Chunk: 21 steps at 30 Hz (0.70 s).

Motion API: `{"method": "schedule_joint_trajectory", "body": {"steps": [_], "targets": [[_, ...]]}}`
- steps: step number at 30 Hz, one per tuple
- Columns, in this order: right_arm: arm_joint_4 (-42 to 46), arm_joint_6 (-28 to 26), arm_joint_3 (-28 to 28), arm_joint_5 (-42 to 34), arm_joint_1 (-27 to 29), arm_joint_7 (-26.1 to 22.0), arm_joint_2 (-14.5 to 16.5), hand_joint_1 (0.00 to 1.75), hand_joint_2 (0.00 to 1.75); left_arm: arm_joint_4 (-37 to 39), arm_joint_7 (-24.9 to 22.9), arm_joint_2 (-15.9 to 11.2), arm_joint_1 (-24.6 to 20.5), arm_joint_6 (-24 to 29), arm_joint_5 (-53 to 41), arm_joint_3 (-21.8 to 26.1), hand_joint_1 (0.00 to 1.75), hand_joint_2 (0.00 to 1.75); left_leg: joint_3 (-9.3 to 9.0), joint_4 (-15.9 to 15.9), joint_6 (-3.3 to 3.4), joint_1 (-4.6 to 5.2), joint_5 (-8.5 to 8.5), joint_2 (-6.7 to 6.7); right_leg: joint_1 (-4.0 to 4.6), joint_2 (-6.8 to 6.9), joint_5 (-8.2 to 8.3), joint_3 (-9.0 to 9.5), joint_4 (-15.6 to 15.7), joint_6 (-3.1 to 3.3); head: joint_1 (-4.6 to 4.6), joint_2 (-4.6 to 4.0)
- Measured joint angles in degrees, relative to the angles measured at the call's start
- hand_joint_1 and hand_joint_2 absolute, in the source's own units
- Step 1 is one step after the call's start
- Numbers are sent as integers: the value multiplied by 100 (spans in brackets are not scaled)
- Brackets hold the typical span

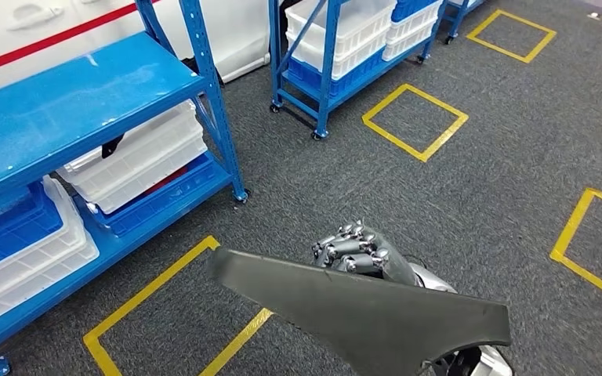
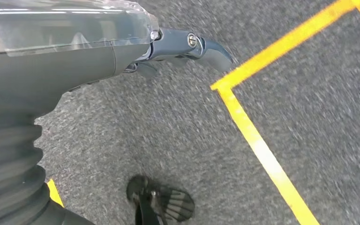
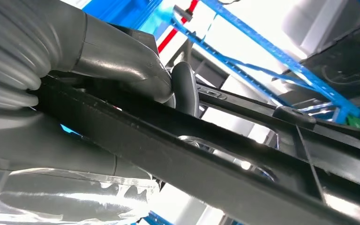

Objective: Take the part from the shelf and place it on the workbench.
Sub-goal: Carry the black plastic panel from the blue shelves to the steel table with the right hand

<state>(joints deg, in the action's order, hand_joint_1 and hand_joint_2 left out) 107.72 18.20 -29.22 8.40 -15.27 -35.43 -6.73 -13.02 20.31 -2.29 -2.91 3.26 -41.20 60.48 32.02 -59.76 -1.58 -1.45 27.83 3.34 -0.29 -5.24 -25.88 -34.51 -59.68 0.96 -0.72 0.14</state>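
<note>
My right robot hand (image 1: 357, 252) grips the dark flat part (image 1: 376, 309) at the frame's lower middle, clear of the blue shelf (image 1: 86, 102) at left. My left robot hand (image 2: 187, 47) hangs over the floor; I cannot tell its state. I judge this the carrying step; next I must find the desk.

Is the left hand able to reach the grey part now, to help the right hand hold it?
Probably not at once. The left hand hangs low over the carpet, away from the grey part, which the right hand grips; nothing visible blocks raising it.
</note>
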Motion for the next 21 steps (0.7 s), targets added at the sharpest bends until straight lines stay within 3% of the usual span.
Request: {"method": "schedule_joint_trajectory", "body": {"steps": [1, 3, 5, 7, 9, 10, 11, 13, 15, 16, 18, 19, 21], "targets": [[-12, -6, -1, -10, -49, 11, -5, 175, 175, 1, -34, -1, -3, -10, -5, 10, 0, 175, -12, 39, 21, 8, 25, 26, -4, -58, 11, -37, -15, -36, -1, -1], [-34, -2, -3, -98, -119, 40, -23, 175, 175, 2, -112, 4, -21, -17, -25, 25, 0, 175, -9, 66, 86, 17, -5, -69, -24, -111, 39, -83, -16, -107, 0, 0], [-85, 61, -7, -286, -198, 26, -51, 175, 175, 2, -172, 11, -47, -22, -44, 35, 0, 175, -10, 97, 164, 10, -39, -184, -15, 121, -87, -185, -210, -164, 26, 0], [-212, 204, -25, -580, -310, -98, -75, 175, 175, 2, -218, 20, -45, -24, -45, 54, 0, 175, -2, 111, 211, 18, -51, -316, -8, 418, -434, -498, -865, -204, 56, 0], [-394, 353, -50, -886, -404, -267, -90, 175, 175, 2, -244, 34, -33, -24, -28, 90, 0, 175, 5, 110, 220, 33, -48, -456, -18, 493, -685, -829, -1544, -225, 60, 0], [-478, 397, -60, -1004, -443, -323, -96, 175, 175, 2, -241, 44, -34, -31, -28, 106, 0, 175, 4, 109, 222, 37, -45, -518, -19, 501, -657, -868, -1619, -222, 61, 0], [-545, 422, -66, -1100, -484, -356, -101, 175, 175, 2, -230, 56, -40, -45, -45, 117, 0, 175, -2, 109, 221, 42, -41, -577, -17, 514, -532, -794, -1483, -210, 61, 0], [-613, 433, -63, -1231, -561, -357, -113, 175, 175, 2, -176, 87, -53, -90, -129, 121, 0, 175, -26, 111, 212, 52, -24, -682, 17, 647, -162, -363, -669, -145, 61, 0], [-621, 430, -42, -1305, -603, -320, -140, 175, 175, 2, -115, 120, -63, -120, -233, 119, 0, 175, -44, 112, 179, 74, -6, -765, 86, 796, 9, -50, -44, -61, 59, 0], [-621, 426, -26, -1328, -605, -301, -167, 175, 175, 2, -92, 131, -66, -126, -278, 114, 0, 175, -49, 119, 156, 83, 0, -804, 114, 815, -8, -25, 35, -29, 58, 0], [-619, 411, 12, -1359, -577, -281, -235, 175, 175, 2, -58, 150, -77, -150, -370, 91, 0, 175, -63, 140, 104, 93, 13, -880, 112, 716, 13, -28, 74, 27, 55, 0], [-617, 392, 39, -1374, -545, -284, -281, 175, 175, 2, -49, 161, -88, -165, -428, 70, 0, 175, -65, 114, 77, 92, 51, -844, 95, 665, 34, -7, 119, 57, 54, 0], [-613, 325, 91, -1398, -462, -318, -352, 175, 175, 3, -51, 180, -105, -185, -559, 13, 0, 175, 57, -209, 40, 84, 280, -633, 55, 568, 78, 41, 205, 120, 46, 1]]}}
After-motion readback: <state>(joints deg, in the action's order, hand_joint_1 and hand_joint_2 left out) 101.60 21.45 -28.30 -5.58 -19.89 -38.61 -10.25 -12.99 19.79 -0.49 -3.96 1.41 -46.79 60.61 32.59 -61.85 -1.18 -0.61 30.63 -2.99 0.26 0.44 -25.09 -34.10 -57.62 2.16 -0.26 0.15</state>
